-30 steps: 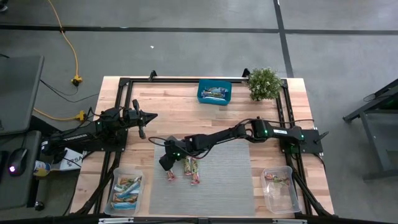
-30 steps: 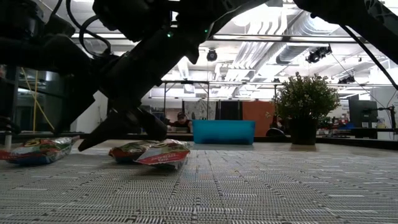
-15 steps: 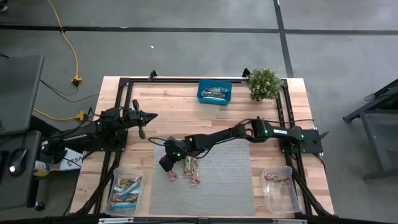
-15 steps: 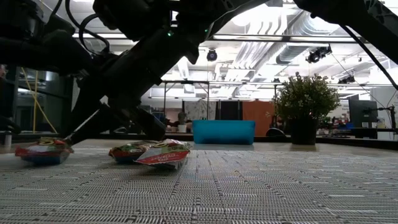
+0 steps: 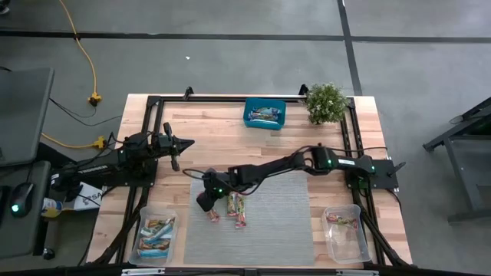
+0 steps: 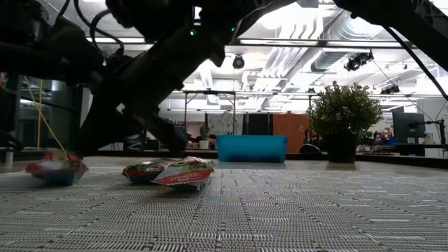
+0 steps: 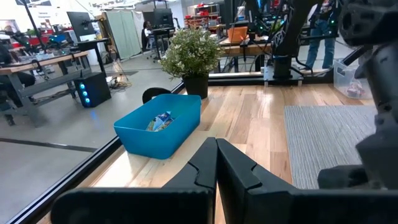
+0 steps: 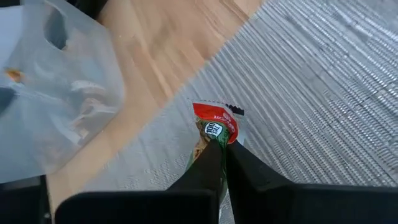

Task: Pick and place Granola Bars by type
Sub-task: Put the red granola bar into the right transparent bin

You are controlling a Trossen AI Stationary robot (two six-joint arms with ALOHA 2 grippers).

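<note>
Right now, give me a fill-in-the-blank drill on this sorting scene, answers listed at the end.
1. The right gripper is shut on a red and green ____.
2. Two more bars lie on the grey ____.
3. The left gripper hangs over the bare wood with its fingers ____.
4. The potted plant stands beside the ____ box.

Missing words: granola bar; mat; shut; teal

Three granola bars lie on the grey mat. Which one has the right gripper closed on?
The right gripper is shut on the leftmost bar, the one nearest the left tub. The other two bars lie free beside it.
</note>
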